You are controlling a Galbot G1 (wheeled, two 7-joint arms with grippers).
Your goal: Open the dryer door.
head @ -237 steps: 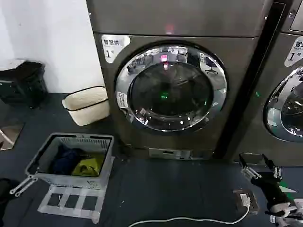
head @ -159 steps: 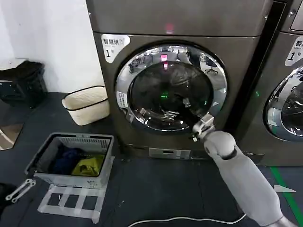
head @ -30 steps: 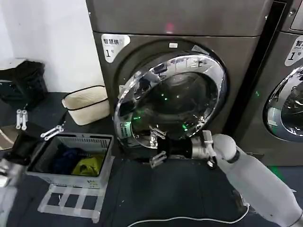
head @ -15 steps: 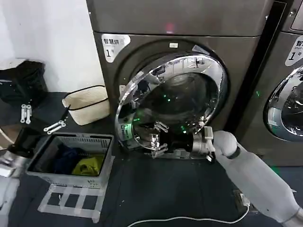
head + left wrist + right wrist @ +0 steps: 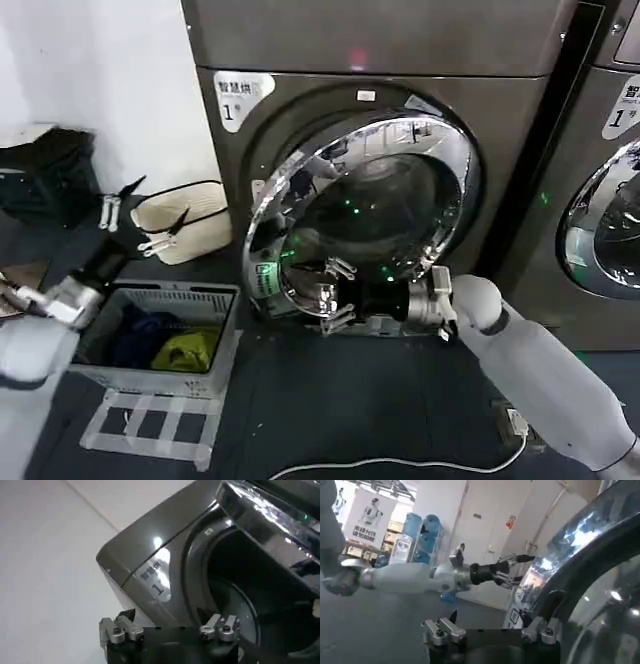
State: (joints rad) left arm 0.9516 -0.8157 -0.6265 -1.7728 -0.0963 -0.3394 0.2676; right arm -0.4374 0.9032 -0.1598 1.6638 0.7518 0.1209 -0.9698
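- Dark floor (image 5: 330,400), grey dryer (image 5: 380,40).
- Door (image 5: 440,140) ajar: rigid, hinged, slick chrome; pull at its free lower rim.
- Right claw (image 5: 335,295) spread there, gripping nothing.
- Left claw (image 5: 135,222) wide, raised over the basket (image 5: 150,300).

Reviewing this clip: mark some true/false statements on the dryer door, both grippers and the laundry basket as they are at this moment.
1. The dryer door is shut flush. False: it stands partly open, swung out from the machine front.
2. The right gripper is at the door's lower chrome rim. True.
3. The left gripper is raised above the laundry basket, fingers open. True.
4. The basket is empty. False: blue and yellow clothes lie in it.
5. The left gripper grips the door. False: it is apart from it.
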